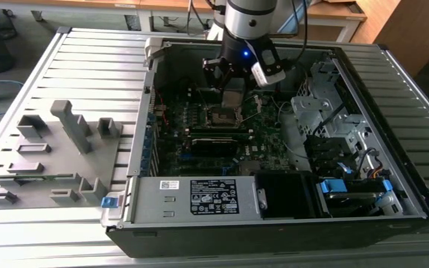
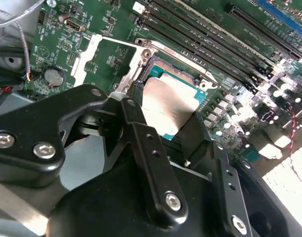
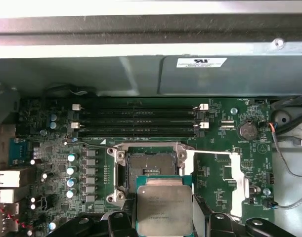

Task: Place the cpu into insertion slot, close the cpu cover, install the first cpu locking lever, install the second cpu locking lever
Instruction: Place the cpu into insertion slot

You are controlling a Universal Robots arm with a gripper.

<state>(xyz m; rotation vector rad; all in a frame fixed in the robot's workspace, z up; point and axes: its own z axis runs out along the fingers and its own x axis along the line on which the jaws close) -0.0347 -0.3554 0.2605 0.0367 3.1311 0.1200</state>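
Two black fingers (image 2: 141,133) pinch the chip (image 2: 166,101) by opposite edges. They hold it just over the socket (image 3: 150,168), in the upper middle of the exterior view, inside the open computer case (image 1: 274,243). In the first wrist view the chip covers the socket's near edge and leaves most of the dark centre bare. It looks offset and not seated, and I cannot tell whether it touches the rim. The cover (image 3: 239,182) lies open beside the socket. The main risk looks like alignment: if lowered while offset or tilted, a corner could land on the rim, or scrape and bend the socket's contacts. A pinch on such thin edges could also slip and let the chip drop crooked.
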